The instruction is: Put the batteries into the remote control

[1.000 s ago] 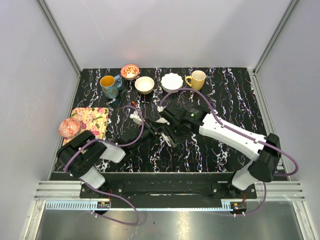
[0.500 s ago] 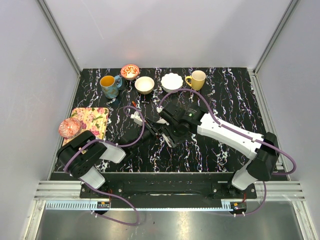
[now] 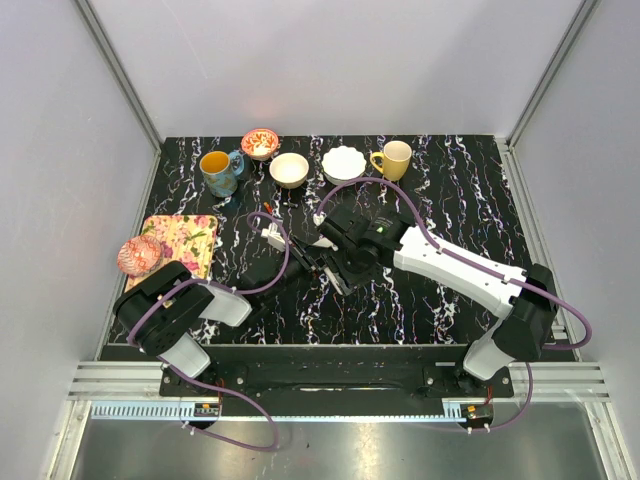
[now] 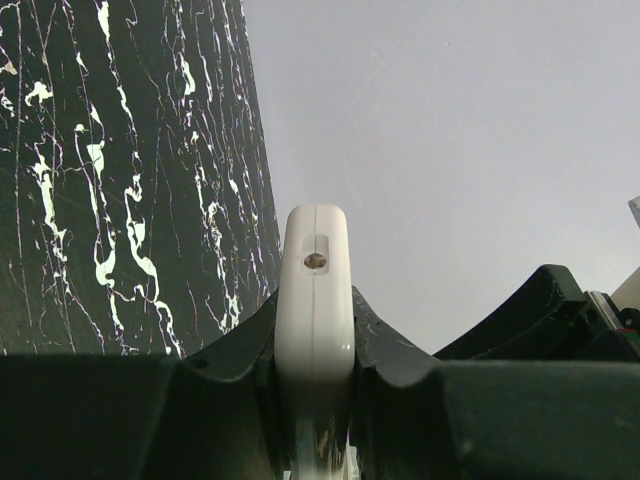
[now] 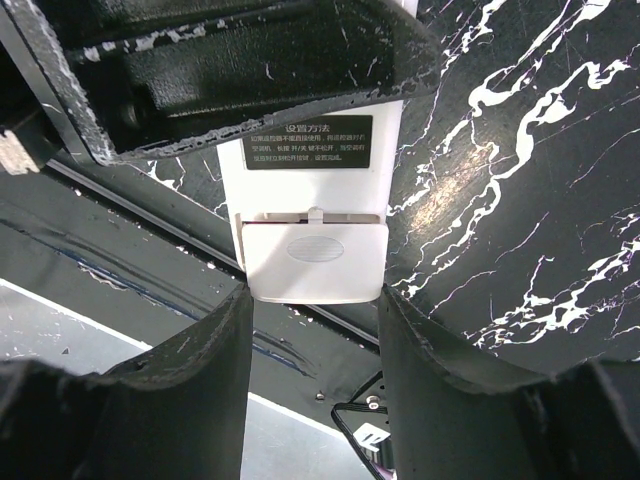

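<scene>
The remote control is held off the black marble table between the two arms. My left gripper is shut on it. In the left wrist view its white end stands edge-on, clamped between the dark fingers. In the right wrist view its white back shows, with a black label and the battery cover in place. My right gripper is open, its fingertips flanking the cover end closely on both sides. The left gripper's finger crosses above. I cannot make out any batteries.
At the back stand a blue mug, a red patterned bowl, a cream bowl, a white bowl and a yellow mug. A floral mat with a pink glass dish lies at the left.
My right gripper has shifted slightly left, closer onto the remote's end. The left gripper still holds the remote in the same place.
</scene>
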